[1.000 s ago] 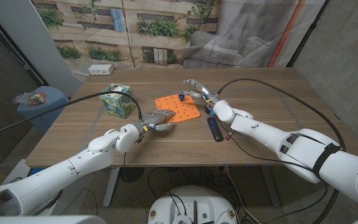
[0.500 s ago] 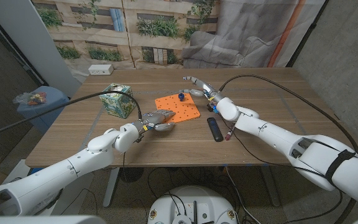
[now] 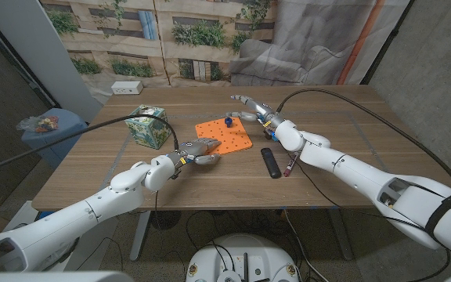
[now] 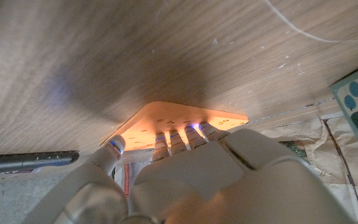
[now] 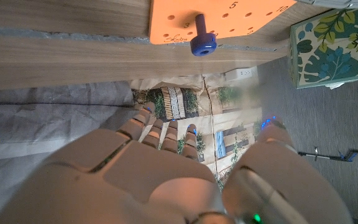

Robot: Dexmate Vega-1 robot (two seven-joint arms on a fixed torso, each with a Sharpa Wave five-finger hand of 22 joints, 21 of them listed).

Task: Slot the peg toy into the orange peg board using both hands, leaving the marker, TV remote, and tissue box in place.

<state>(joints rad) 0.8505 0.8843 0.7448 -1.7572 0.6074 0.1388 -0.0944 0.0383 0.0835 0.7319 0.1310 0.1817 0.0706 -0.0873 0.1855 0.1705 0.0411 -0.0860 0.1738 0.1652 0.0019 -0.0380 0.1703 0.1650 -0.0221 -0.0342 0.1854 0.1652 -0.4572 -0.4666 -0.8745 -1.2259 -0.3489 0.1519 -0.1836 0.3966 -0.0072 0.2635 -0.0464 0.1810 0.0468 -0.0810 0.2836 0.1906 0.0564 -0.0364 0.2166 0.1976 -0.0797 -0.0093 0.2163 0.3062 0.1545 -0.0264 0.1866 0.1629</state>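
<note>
Peg stands slotted at the board's far edge; keep left hand pressing its near corner, right hand released.

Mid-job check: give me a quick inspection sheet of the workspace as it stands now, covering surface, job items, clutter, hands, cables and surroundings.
Surface: wooden table, bare wood between the items.
Job's things: orange peg board lies mid-table; blue peg toy stands upright in it near its far edge.
Clutter: tissue box to the robot's left of the board; TV remote and marker to its right, side by side.
Hands: left hand rests on the board's near left corner; right hand is beyond the board's far right corner, open, holding nothing.
Cables: black cables arc over both arms.
Surroundings: printed backdrop, grey drape, blue bin at table's left.
</note>
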